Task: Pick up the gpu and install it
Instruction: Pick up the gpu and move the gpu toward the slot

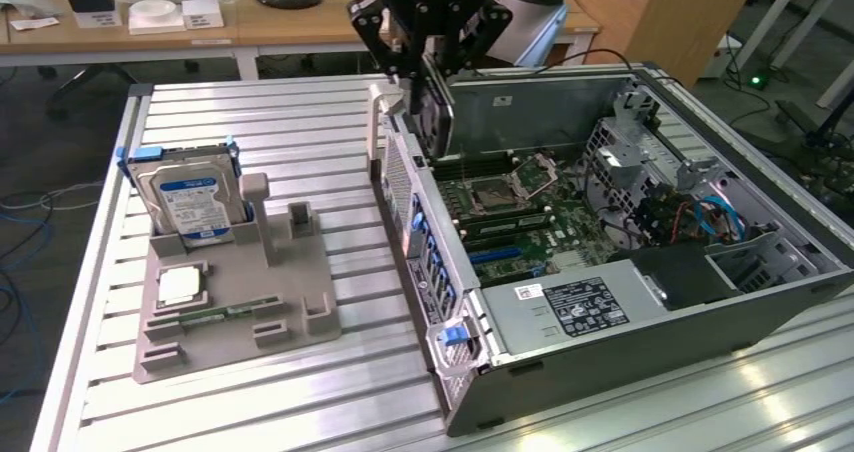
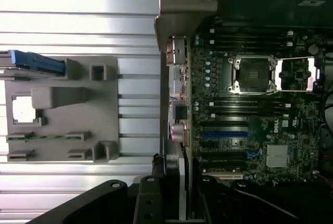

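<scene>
Gripper (image 1: pixel 430 70) is clenched on the gpu (image 1: pixel 435 122), which hangs upright just over the rear wall of the open computer case (image 1: pixel 667 344).

motherboard (image 1: pixel 534 207) open above, rear wall (image 1: pixel 422 262) beneath end effector (image 1: pixel 430 77)

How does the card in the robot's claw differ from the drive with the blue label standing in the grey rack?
The gpu hangs in the gripper above the open computer case; the hard drive sits in the grey holder on the table. The gpu is a thin dark card; the hard drive is boxier, with a blue-white label. Both stand on edge.
</scene>
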Controlling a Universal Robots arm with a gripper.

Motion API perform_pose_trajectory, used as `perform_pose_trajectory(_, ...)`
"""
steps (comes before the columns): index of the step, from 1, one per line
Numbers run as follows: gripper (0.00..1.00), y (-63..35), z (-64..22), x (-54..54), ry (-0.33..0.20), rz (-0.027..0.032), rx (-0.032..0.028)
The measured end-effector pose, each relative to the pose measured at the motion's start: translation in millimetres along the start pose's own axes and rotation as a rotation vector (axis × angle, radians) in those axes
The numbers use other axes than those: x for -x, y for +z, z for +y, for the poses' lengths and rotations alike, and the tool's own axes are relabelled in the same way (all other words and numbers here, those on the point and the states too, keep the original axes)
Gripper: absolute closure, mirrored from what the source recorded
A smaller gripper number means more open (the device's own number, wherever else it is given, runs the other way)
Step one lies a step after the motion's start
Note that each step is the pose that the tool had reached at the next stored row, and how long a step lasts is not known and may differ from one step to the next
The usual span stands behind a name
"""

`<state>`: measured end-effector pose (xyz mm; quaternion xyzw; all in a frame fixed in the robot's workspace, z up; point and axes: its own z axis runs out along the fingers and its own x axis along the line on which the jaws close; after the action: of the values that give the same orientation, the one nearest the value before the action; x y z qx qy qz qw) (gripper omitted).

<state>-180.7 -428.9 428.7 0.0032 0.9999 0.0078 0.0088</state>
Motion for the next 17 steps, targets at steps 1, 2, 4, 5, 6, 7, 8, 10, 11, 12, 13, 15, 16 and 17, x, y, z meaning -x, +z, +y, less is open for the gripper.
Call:
perform_pose_trajectory(1,0.72,0.2,0.0,3.2,0.0,0.0,0.0)
perform_pose_trajectory(2,0.72,0.4,0.0,6.6,0.0,0.0,0.0001)
perform_pose_trajectory(4,0.72,0.8,0.1,13.3,0.0,0.0,0.0001)
perform_pose_trajectory(5,0.72,0.9,0.1,16.4,0.0,0.0001,0.0)
perform_pose_trajectory(6,0.72,1.1,0.1,19.5,0.0,0.0,0.0)
perform_pose_trajectory(7,0.72,1.3,0.1,22.6,0.0,0.0,0.0)
perform_pose_trajectory(8,0.72,1.4,0.1,25.7,0.0,0.0,0.0)
perform_pose_trajectory(10,0.72,1.8,0.2,32.4,0.0,0.0,0.0)
perform_pose_trajectory(11,0.72,2.0,0.2,35.6,0.0,0.0,0.0001)
perform_pose_trajectory(12,0.72,2.2,0.2,38.7,0.0,0.0,0.0001)
perform_pose_trajectory(13,0.72,2.4,0.2,41.9,0.0,0.0,0.0)
perform_pose_trajectory(15,0.72,2.8,0.3,48.3,0.0,-0.0001,0.0001)
perform_pose_trajectory(16,0.72,2.9,0.3,51.6,0.0,0.0,0.0)
perform_pose_trajectory(17,0.72,3.1,0.3,55.1,0.0,0.0,0.0)
